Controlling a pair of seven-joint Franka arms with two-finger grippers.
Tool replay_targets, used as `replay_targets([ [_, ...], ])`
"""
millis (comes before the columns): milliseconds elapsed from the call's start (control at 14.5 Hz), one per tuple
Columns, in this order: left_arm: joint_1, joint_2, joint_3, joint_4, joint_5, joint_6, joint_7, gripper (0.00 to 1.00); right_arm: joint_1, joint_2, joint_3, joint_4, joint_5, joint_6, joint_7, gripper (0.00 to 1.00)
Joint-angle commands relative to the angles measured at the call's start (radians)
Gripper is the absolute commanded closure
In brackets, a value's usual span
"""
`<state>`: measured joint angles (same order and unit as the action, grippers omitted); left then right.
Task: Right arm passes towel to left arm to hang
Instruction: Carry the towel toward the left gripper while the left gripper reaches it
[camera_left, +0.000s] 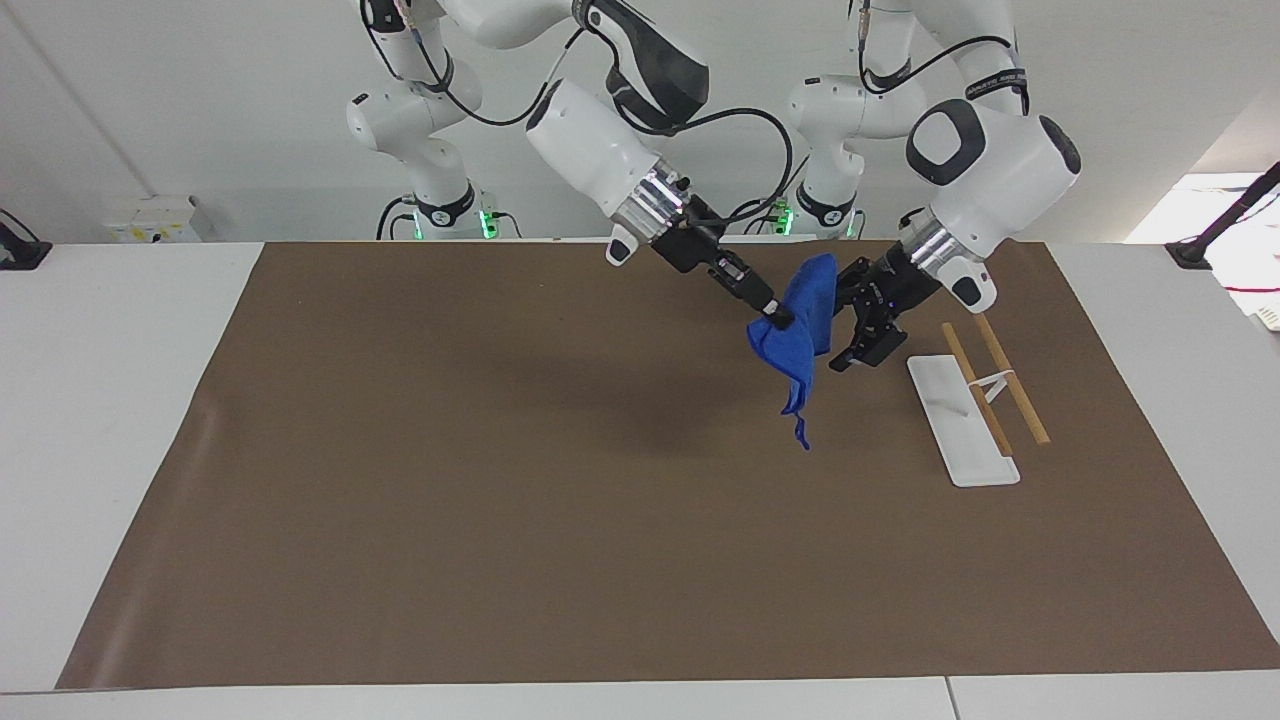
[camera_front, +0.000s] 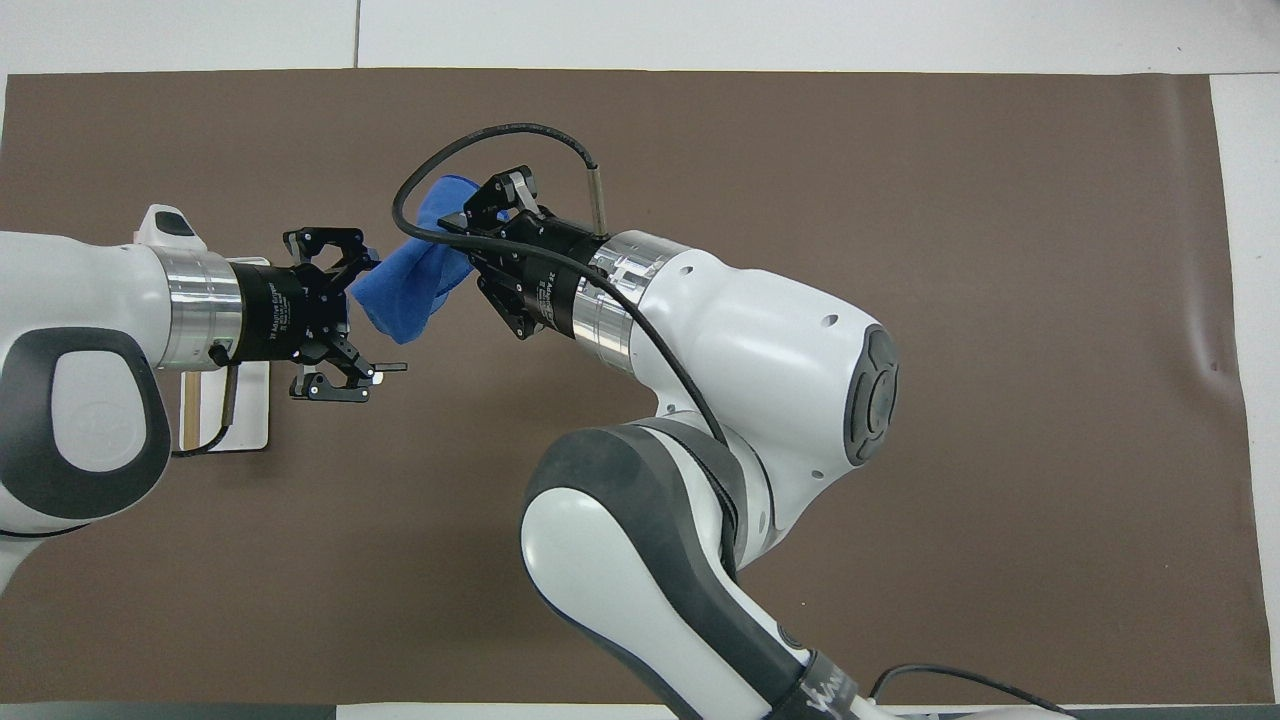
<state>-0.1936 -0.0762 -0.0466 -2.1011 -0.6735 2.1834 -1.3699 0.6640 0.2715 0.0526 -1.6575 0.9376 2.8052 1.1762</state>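
My right tool (camera_left: 772, 315) is clamped on the towel (camera_left: 800, 330), held up over the worktop (camera_left: 420, 470) right of frame centre. My left tool (camera_left: 850, 320) hangs fingers apart at its edge. The towel looks soft, light and droopy; I'd pinch a bunched fold. There's small print on the wrist collars, unreadable.
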Motion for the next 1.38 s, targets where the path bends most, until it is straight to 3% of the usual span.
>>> replay_targets([
  [0,-0.044,-0.033,0.007,-0.051,-0.047,0.093,-0.09,0.0,0.005,0.012,-0.002,0.016,0.017,0.007,-0.004,1.0],
  [69,-0.044,-0.031,0.007,-0.051,-0.07,0.104,-0.098,0.03,0.005,0.012,-0.002,0.016,0.017,0.007,-0.004,1.0],
  [138,-0.044,-0.031,0.007,-0.051,-0.089,0.107,-0.098,0.48,0.005,0.012,-0.002,0.016,0.017,0.007,-0.006,1.0],
  [207,-0.043,-0.03,0.008,-0.05,-0.09,0.11,-0.098,0.99,0.005,0.012,-0.002,0.016,0.017,0.007,-0.006,1.0],
  [968,-0.007,-0.014,0.016,-0.014,-0.081,0.108,-0.022,1.0,-0.026,0.015,-0.004,0.015,0.009,0.003,-0.056,1.0],
  [1037,-0.007,-0.014,0.017,-0.013,-0.077,0.108,-0.018,1.0,-0.024,0.015,-0.007,0.007,0.006,0.005,-0.102,0.71],
  [1106,-0.006,-0.017,0.017,-0.013,-0.077,0.11,-0.006,1.0,-0.03,0.012,-0.013,-0.008,0.004,0.005,-0.16,0.01],
  [1314,0.011,-0.023,0.019,0.009,0.027,0.119,0.011,1.0,-0.089,0.003,-0.019,-0.053,-0.015,0.0,-0.321,0.0],
])
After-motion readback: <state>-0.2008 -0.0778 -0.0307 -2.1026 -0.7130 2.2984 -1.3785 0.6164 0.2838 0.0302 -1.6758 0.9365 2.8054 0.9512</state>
